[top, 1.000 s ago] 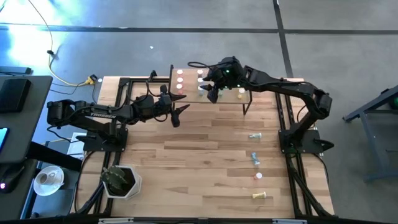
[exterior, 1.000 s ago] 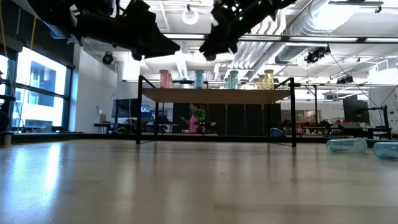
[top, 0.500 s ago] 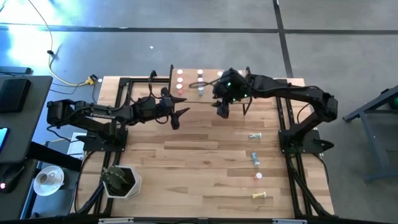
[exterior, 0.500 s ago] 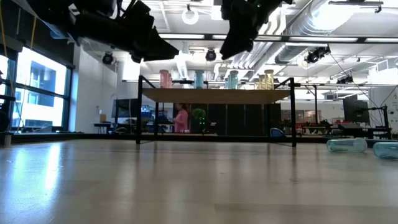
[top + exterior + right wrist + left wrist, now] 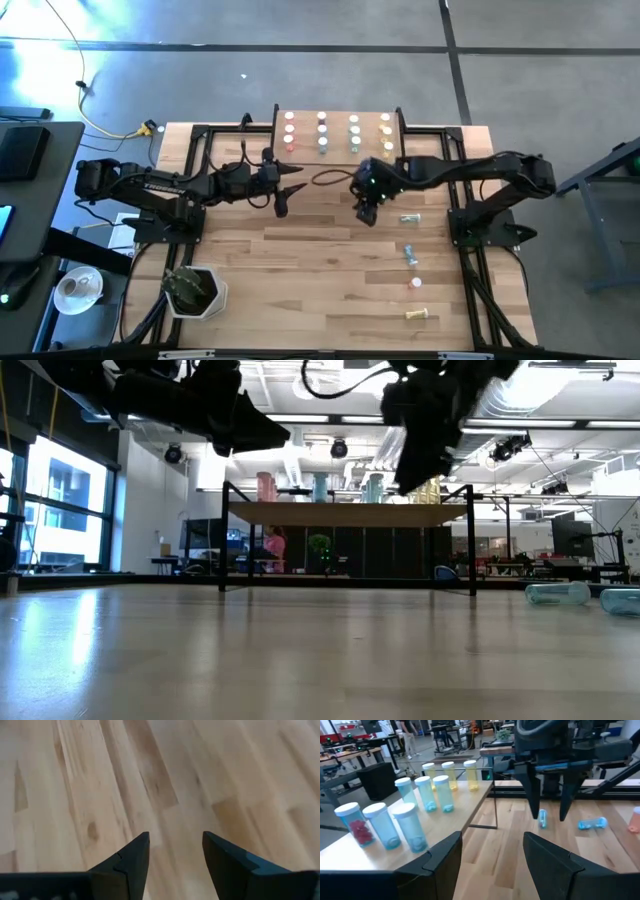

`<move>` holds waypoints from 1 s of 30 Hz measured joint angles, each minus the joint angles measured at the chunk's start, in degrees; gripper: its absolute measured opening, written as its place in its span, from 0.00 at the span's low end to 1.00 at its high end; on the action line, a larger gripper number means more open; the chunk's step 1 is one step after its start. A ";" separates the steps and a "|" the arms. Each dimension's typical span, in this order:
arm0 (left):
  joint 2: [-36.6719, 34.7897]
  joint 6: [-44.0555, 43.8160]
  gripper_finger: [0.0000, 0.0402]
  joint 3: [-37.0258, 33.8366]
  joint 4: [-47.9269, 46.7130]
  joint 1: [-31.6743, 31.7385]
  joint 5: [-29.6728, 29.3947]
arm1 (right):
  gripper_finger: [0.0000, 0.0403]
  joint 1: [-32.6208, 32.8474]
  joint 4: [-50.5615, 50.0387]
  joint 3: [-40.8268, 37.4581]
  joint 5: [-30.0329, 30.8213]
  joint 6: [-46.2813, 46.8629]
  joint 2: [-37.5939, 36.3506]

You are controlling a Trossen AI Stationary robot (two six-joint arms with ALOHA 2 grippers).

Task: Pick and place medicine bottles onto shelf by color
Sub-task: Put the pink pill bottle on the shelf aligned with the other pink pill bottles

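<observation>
Bottles already stand in rows on the shelf at the far side of the tabletop, and four more are out on the wood near the right arm. The closest of these is a light blue bottle lying on its side, with its long way running across the tabletop. The right gripper hangs over bare wood just beside it, and the bottle lies off to that gripper's right. Its fingers are open with nothing between them, and only planks show under them. So the right arm is the nearer one, and I think it has to slide sideways toward the bottle and then come down across its thin middle. The left gripper waits in front of the shelf, farther from the loose bottles, with its fingers open too and holding nothing.
</observation>
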 joint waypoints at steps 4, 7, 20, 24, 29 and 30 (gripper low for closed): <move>0.00 0.11 0.50 0.00 0.00 -0.24 -0.02 | 0.43 4.16 -0.12 -3.59 4.03 7.19 -3.38; 0.00 -0.04 0.50 0.00 -0.04 -0.24 -0.04 | 0.43 7.58 -0.11 -6.12 7.76 12.52 -6.00; 0.00 -8.56 0.50 0.00 -3.53 -3.28 5.77 | 0.43 23.24 -1.65 -17.60 18.03 31.29 -14.18; 0.00 -11.73 0.50 0.00 -4.54 -6.41 6.91 | 0.43 29.32 -1.95 -19.36 21.66 35.39 -15.67; 0.00 -11.91 0.50 0.00 -4.36 -9.99 6.48 | 0.43 36.64 -4.65 -20.87 25.01 44.83 -16.28; 0.00 -11.91 0.50 0.00 -4.33 -10.50 6.10 | 0.43 38.11 -5.08 -20.87 26.09 46.66 -16.28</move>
